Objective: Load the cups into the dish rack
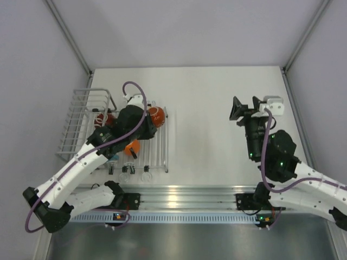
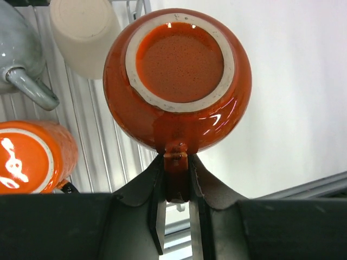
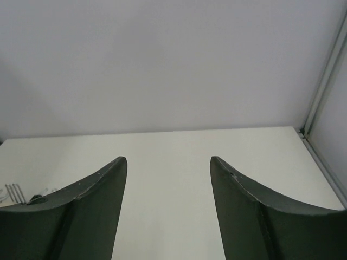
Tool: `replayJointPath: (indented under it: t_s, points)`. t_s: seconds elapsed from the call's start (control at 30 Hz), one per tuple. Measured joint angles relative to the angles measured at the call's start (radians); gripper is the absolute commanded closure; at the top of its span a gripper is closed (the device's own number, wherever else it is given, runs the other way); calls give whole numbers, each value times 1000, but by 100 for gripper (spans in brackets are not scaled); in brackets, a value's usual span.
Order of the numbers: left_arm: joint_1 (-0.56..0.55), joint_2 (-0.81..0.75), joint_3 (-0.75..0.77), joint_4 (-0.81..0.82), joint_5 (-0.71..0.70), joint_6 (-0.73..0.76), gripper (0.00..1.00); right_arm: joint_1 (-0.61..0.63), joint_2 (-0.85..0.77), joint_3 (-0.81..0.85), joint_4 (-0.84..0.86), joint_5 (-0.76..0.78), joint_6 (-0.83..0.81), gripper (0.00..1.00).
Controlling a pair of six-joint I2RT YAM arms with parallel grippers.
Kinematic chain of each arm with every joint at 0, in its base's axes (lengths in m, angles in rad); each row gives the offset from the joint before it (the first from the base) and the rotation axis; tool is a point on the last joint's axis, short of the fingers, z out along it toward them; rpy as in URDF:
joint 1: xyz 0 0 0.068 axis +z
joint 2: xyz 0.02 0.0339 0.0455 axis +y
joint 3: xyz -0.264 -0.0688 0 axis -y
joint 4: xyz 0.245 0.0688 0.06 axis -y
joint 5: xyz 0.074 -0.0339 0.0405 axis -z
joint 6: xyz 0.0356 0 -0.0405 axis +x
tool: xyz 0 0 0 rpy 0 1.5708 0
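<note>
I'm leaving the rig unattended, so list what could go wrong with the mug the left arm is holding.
1. The left gripper pinches the red mug upside down by its handle alone; it could swivel or slip.
2. The cream mug and grey mug sit close beside it; lowering may bump them.
3. It hangs over the rack's outer edge; released there, it might tip onto the table.

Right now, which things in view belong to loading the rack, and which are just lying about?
Job: red-orange mug in the left gripper, orange mug, grey mug, cream mug, dish rack.
Just there: table, metal rail; right gripper, open, holding nothing.
</note>
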Motion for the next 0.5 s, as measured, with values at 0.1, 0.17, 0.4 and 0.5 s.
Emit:
replayJointPath:
  t_s: [0.1, 0.17, 0.4, 0.5]
  points:
    - [-79, -9, -43, -18, -112, -23, 100, -198, 72, 120, -292, -140, 257, 36]
    - [-116, -11, -73, -37, -180, -41, 100, -280, 133, 158, -407, -225, 360, 36]
    - [-181, -10, -110, -77, -325, -108, 100, -386, 237, 135, -646, -445, 549, 36]
    - [-189, -16, -143, -77, -346, -135, 100, -407, 237, 135, -665, -491, 576, 36]
